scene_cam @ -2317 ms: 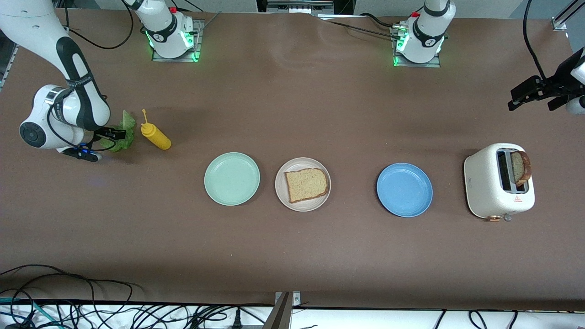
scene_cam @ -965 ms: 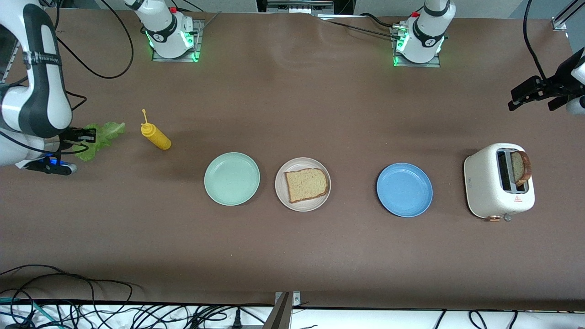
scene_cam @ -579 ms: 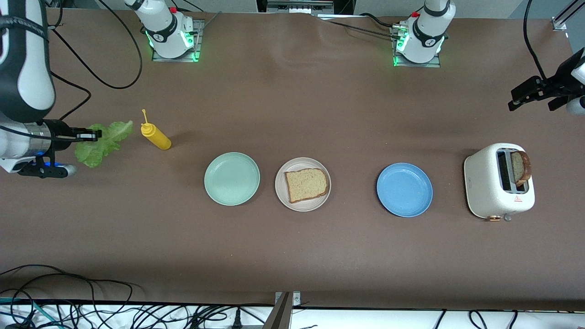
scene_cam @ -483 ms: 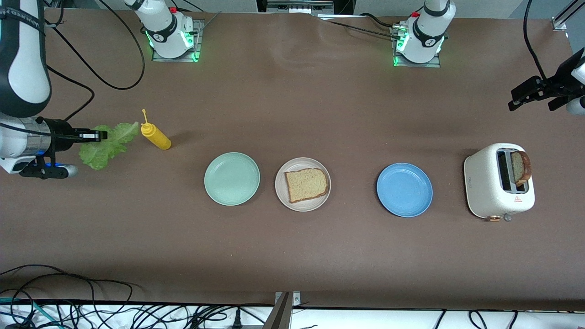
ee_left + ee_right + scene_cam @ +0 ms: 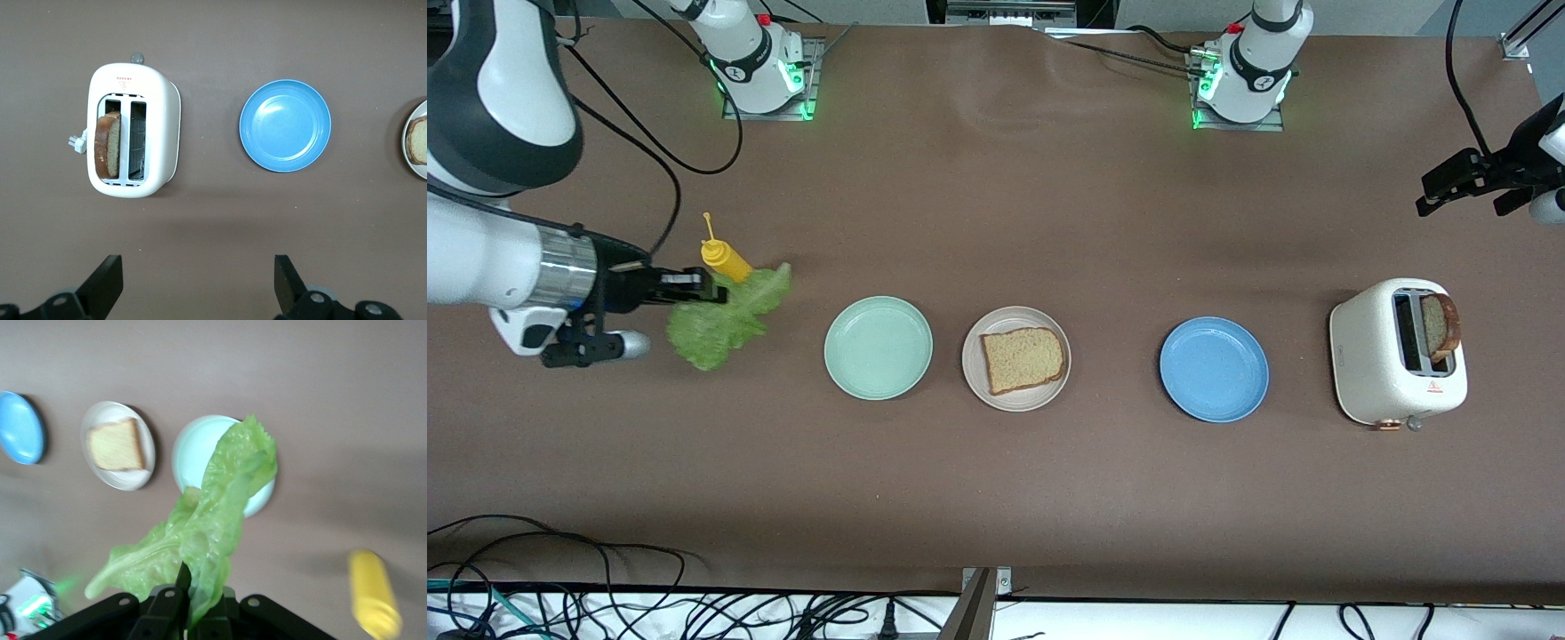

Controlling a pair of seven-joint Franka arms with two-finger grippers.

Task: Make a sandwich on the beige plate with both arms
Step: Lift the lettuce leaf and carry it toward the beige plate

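Brown surface (image 5: 996, 498), lettuce up in the air at the right arm's end.
Beige plate (image 5: 976, 378) sits mid-row with one bread slice (image 5: 1023, 359) on it, mint plate (image 5: 878, 348) just beside, blue plate (image 5: 1214, 369) well apart. Right hand (image 5: 694, 288) is clenched on the lettuce leaf (image 5: 729, 316), over bare surface beside the mustard bottle (image 5: 725, 258). Left hand (image 5: 1463, 185) waits, released, above the toaster (image 5: 1383, 356), near the surface's edge.

A robot lab: bolted arm bases (image 5: 763, 67), loose cables (image 5: 560, 578) along the table (image 5: 996, 498).
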